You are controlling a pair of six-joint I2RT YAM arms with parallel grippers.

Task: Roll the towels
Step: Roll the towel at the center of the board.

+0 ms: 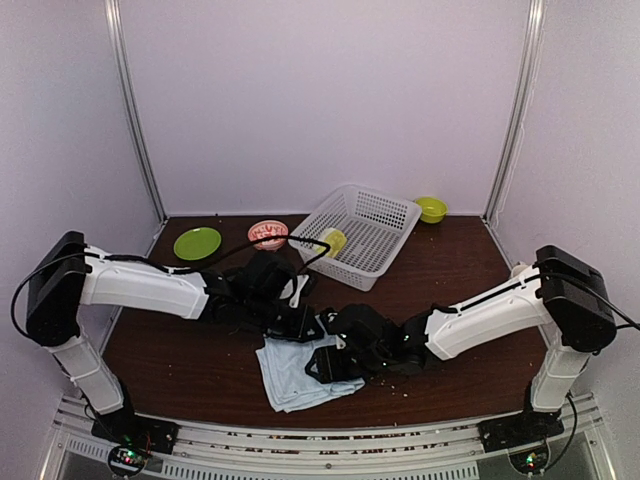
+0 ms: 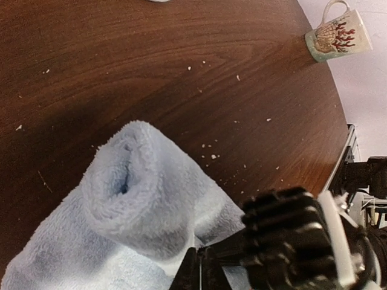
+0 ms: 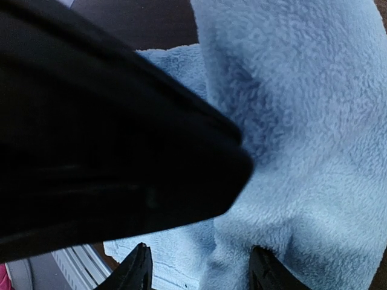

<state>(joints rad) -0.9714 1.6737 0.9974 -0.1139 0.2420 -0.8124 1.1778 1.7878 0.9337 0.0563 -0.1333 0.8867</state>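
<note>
- The table (image 1: 200,375) carries everything, and the white mesh basket (image 1: 385,212) sits toward its far side
- The pale blue towel (image 1: 290,372) lies near the table's front edge at the middle; it is mostly spread flat, with one end curled over into a loose first turn, seen best in the left wrist view
- Left gripper (image 2: 198,267): fingers together, apparently pinching the cloth beside that curl
- Right gripper (image 3: 201,270): fingers apart just over the towel, gripping nothing
- Judged progress: early; this roll is barely begun, most of the cloth is left to wind, and a second towel, which I cannot pick out here, remains
</note>
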